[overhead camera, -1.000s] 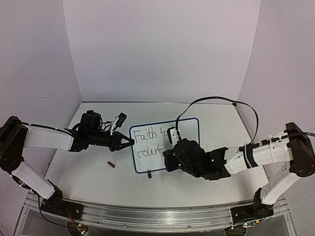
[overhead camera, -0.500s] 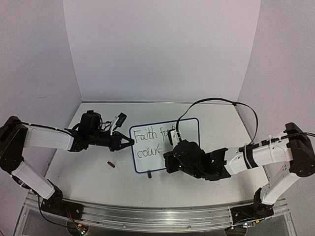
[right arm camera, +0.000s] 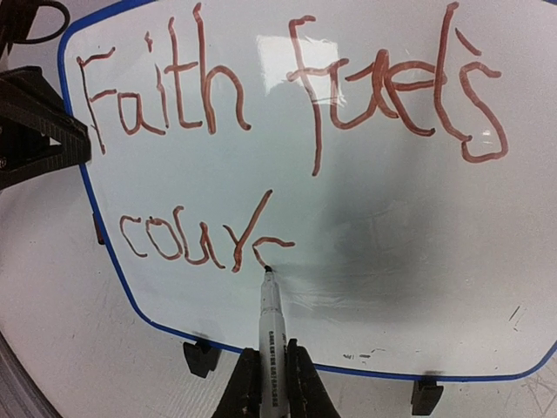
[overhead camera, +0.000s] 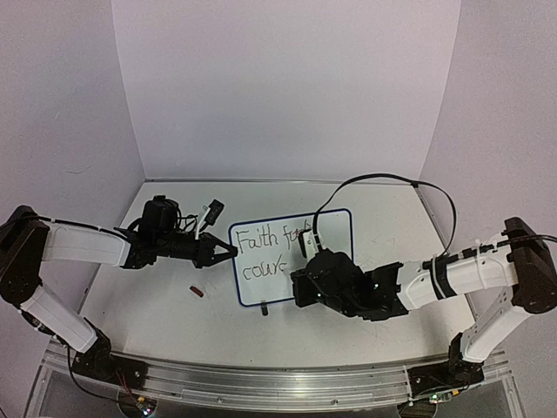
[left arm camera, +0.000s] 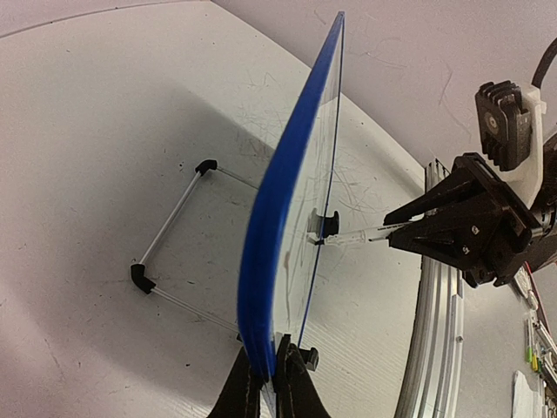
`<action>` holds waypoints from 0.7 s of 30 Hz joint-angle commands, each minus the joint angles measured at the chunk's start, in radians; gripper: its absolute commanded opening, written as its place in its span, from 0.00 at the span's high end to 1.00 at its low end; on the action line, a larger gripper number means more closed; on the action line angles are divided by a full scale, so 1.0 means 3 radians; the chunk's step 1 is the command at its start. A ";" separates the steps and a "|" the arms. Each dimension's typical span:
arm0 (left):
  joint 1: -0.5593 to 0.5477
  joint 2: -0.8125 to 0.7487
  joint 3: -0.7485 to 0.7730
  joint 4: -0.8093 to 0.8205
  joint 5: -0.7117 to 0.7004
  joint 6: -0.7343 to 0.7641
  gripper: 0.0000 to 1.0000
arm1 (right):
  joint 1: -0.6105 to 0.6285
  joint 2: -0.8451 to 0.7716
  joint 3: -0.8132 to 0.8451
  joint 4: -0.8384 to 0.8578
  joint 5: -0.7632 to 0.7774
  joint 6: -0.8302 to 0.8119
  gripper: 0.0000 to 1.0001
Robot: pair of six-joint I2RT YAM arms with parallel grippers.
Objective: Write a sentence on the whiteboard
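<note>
Edging slightly rightward, the right gripper (right arm camera: 270, 350), clenched on the marker (right arm camera: 271, 313), has reached "cour" in the sentence (right arm camera: 261, 209); "age" remains. The left gripper (left arm camera: 268, 370) pinches the whiteboard's (right arm camera: 374, 226) left edge.

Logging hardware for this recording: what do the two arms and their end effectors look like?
Both arms have white link shells and black joints: left arm, right arm. The left end effector and right end effector are black and taper to narrow tips. A black cable arcs off the right arm.

white links (overhead camera: 83, 244), black joints (overhead camera: 533, 261), black left pincer (left arm camera: 271, 387), right pincer (right arm camera: 271, 383), looping cable (overhead camera: 383, 177).
</note>
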 commanded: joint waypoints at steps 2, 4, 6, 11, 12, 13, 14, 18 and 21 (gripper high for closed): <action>0.0014 0.0020 0.0055 -0.0177 -0.0243 0.0151 1.00 | -0.0026 -0.0093 0.0021 -0.0097 0.0353 0.0037 1.00; 0.0014 0.0023 0.0059 -0.0177 -0.0243 0.0151 1.00 | -0.0026 -0.0108 0.0033 -0.0093 0.0398 0.0033 1.00; 0.0014 0.0024 0.0060 -0.0177 -0.0242 0.0151 1.00 | -0.0023 -0.0127 0.0036 -0.0084 0.0435 0.0032 1.00; 0.0014 0.0025 0.0062 -0.0177 -0.0243 0.0156 1.00 | -0.0026 -0.0140 0.0052 -0.0037 0.0475 -0.0005 1.00; 0.0014 0.0027 0.0060 -0.0177 -0.0243 0.0156 1.00 | -0.0029 -0.0132 0.0061 -0.0032 0.0474 -0.0008 1.00; 0.0014 0.0024 0.0062 -0.0177 -0.0243 0.0155 1.00 | -0.0031 -0.0124 0.0070 -0.0030 0.0468 -0.0013 1.00; 0.0014 0.0024 0.0062 -0.0177 -0.0242 0.0156 1.00 | -0.0031 -0.0120 0.0075 -0.0026 0.0462 -0.0017 1.00; 0.0013 0.0019 0.0057 -0.0181 -0.0241 0.0155 1.00 | -0.0031 -0.0131 0.0073 -0.0002 0.0457 -0.0026 1.00; 0.0014 0.0024 0.0057 -0.0182 -0.0238 0.0161 1.00 | -0.0030 -0.0141 0.0072 0.0036 0.0452 -0.0057 1.00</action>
